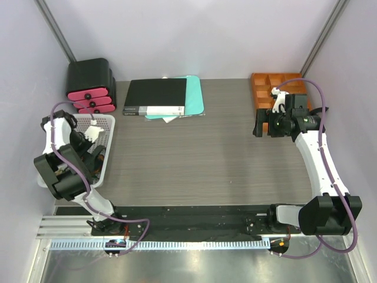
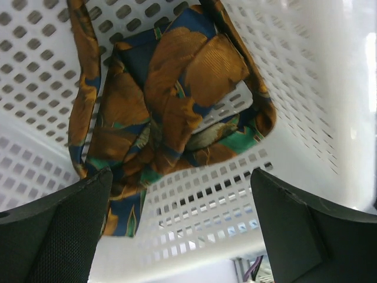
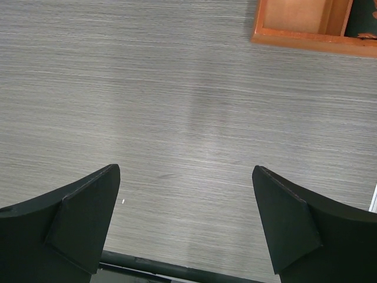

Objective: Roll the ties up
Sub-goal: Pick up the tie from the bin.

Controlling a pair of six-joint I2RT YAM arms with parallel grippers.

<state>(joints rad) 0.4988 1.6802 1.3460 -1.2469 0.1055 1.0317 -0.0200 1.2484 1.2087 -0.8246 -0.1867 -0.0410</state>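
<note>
One tie (image 2: 171,100), orange-gold with blue and green patches, lies bunched up on the floor of a white perforated basket (image 2: 306,88). My left gripper (image 2: 182,203) hangs open just above the basket's near wall, with nothing between its black fingers (image 2: 59,236). From above, the left arm covers most of the basket (image 1: 107,127), so the tie barely shows there. My right gripper (image 3: 185,218) is open over bare tabletop, holding nothing. In the top view the right gripper (image 1: 260,125) sits just in front of an orange wooden tray.
The orange compartment tray (image 1: 265,88) stands at the back right; its corner (image 3: 306,36) shows in the right wrist view. A black book (image 1: 156,97) lies on a teal sheet at the back centre. A black-and-pink stack (image 1: 88,88) stands back left.
</note>
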